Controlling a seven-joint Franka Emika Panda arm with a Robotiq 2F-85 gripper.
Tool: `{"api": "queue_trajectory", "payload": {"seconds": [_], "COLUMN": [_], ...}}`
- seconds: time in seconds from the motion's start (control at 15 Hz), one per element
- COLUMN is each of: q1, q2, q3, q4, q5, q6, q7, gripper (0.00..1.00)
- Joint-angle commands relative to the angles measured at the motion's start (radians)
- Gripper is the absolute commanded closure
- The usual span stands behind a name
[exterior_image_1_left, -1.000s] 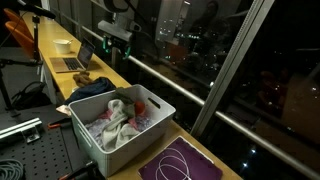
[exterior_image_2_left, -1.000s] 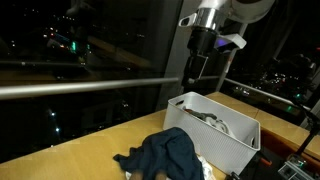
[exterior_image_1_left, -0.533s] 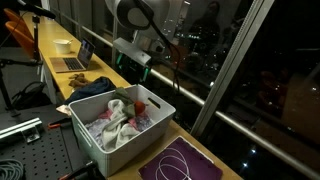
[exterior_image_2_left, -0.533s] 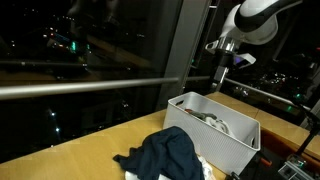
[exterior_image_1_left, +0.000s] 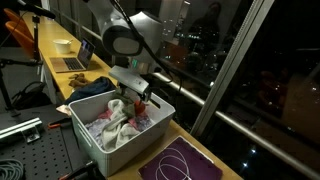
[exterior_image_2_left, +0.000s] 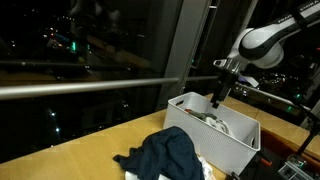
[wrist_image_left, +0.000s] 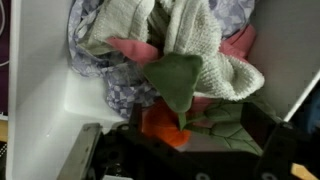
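Wrist view looks straight down into the white laundry bin (wrist_image_left: 50, 100). The gripper (wrist_image_left: 180, 158) shows as a dark blur at the bottom edge. Its jaws are spread wide with nothing between them. An orange-red piece (wrist_image_left: 165, 128) lies just under it, perhaps another garment, too blurred to tell. Beyond that lie a green cloth (wrist_image_left: 178, 80), a white knit cloth (wrist_image_left: 205, 45), a pink cloth (wrist_image_left: 130, 48) and a blue patterned cloth (wrist_image_left: 95, 30), all heaped together.

A second ago the gripper hung high by the window railing. It has since swung across and come down over the bin, and its jaws have opened fully on the way. It now hangs empty just above the heap and grips no garment.

In both exterior views the arm bends over from above, with the wrist pointing the gripper (exterior_image_1_left: 137, 97) (exterior_image_2_left: 217, 98) down inside the bin (exterior_image_1_left: 140, 140) (exterior_image_2_left: 200, 135), near the window-side wall. A dark blue garment (exterior_image_2_left: 165, 155) lies on the table beside the bin. A laptop (exterior_image_1_left: 75, 60) stands further along the counter.
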Motion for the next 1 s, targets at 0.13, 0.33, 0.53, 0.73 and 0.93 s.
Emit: {"api": "queue_trajectory", "payload": {"seconds": [0.13,0.33,0.53,0.73,0.93], "q1": [0.051,0.047,0.030,0.017,0.004], "q2": [0.021,0.058,0.085,0.104,0.107], "q3": [0.002,0.006,0.008,0.004,-0.002], "q4": [-0.131,-0.152,-0.152,-0.152,-0.159], "q5": [-0.140,-0.181,-0.185,-0.190,-0.195], "q6": [0.257,0.285,0.278,0.287,0.297], "q7": [0.006,0.014,0.011,0.017,0.021], "gripper": [0.00,0.00,0.00,0.00,0.00]}}
